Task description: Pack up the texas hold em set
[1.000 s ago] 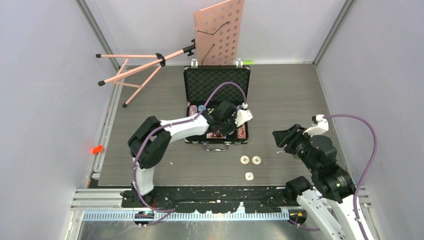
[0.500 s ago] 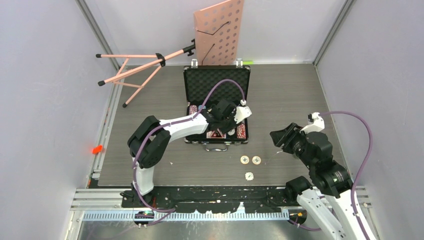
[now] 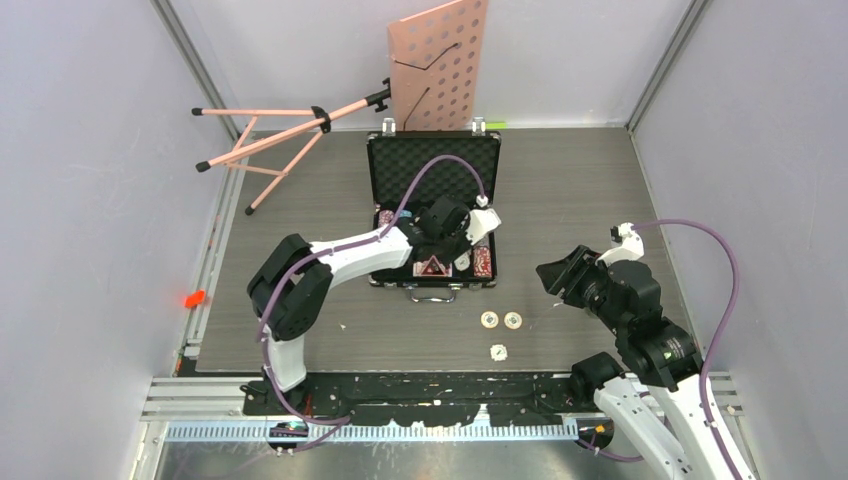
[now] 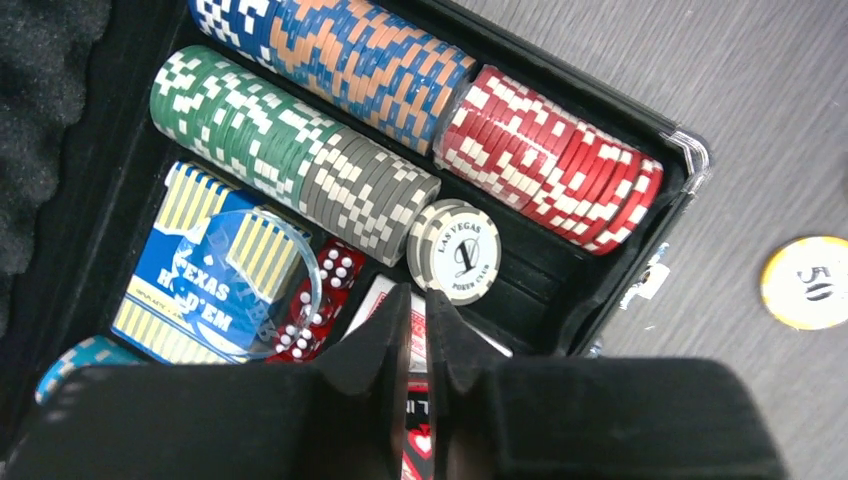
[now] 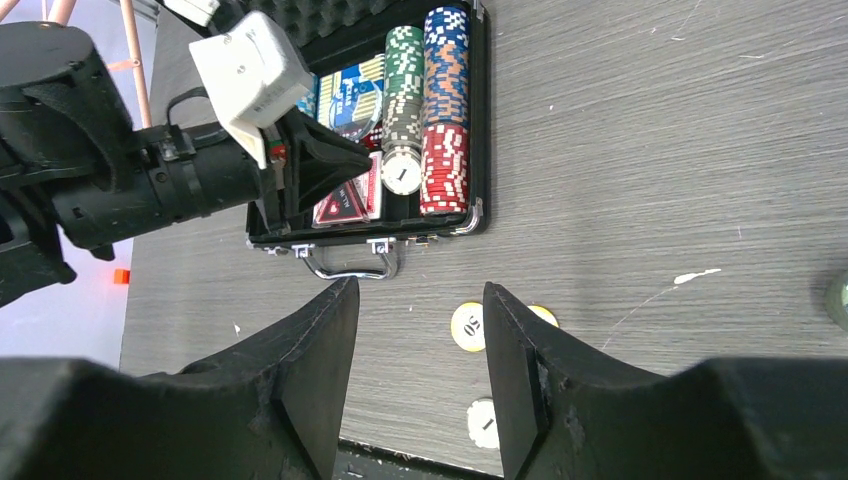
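Pale walls enclose a grey plank tabletop (image 3: 300,200), with a pink music stand (image 3: 438,62) at the far edge. The open briefcase (image 3: 434,165) sits far-centre, with wide surface on either side. The left end effector (image 4: 420,296) is pressed together (nothing pinched) over the chip rows (image 4: 400,90). The right end effector (image 5: 418,330) is spread, right of the loose chips (image 3: 513,320).

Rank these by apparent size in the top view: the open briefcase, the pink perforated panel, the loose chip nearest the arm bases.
1. open briefcase
2. pink perforated panel, somewhat smaller
3. loose chip, far smallest
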